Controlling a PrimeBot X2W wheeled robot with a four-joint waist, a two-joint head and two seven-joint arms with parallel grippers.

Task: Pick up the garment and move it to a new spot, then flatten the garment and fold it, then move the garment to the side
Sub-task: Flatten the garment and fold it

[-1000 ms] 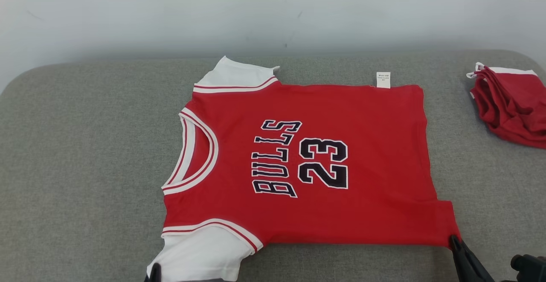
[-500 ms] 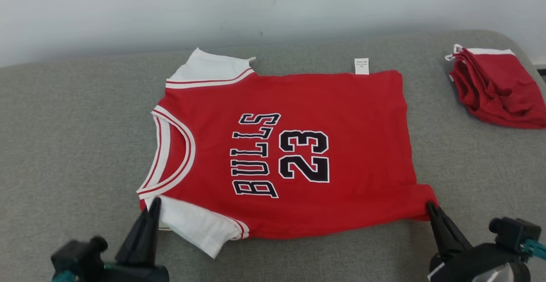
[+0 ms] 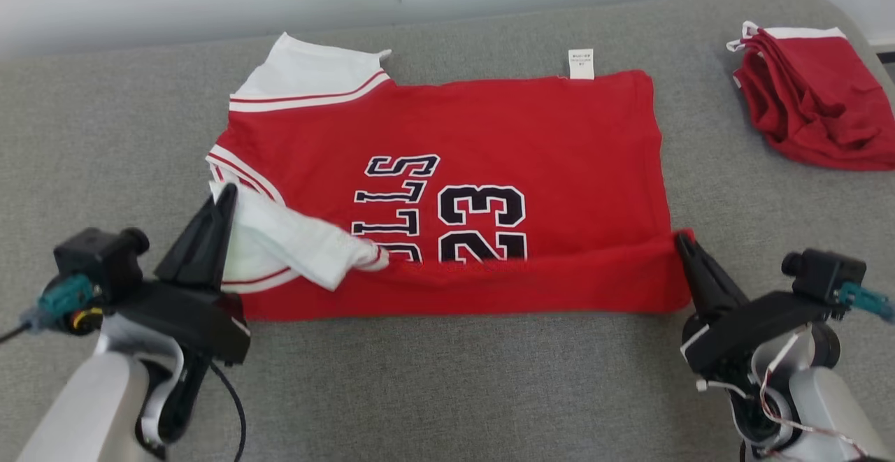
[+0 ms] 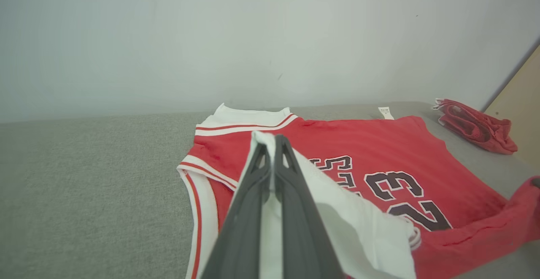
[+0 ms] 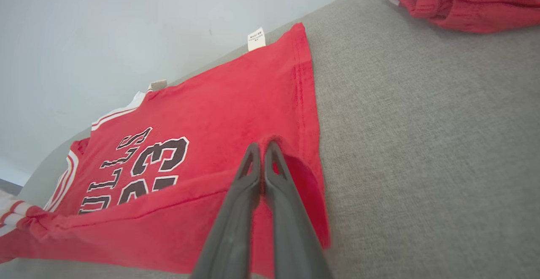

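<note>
Grey fabric covered the table (image 3: 489, 392). On its middle lay the red jersey (image 3: 531, 119), its near edge lifted and turned over the lettering. The left hand (image 3: 227, 195) was clamped on the white sleeve (image 3: 294, 238), and the right hand (image 3: 679, 238) pinched the jersey's near hem corner; a bunched red garment (image 3: 818, 119) lay well apart at the far right

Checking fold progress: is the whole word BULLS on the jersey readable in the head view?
No, the folded-over near edge of the jersey and its white sleeve cover the first letters.
</note>
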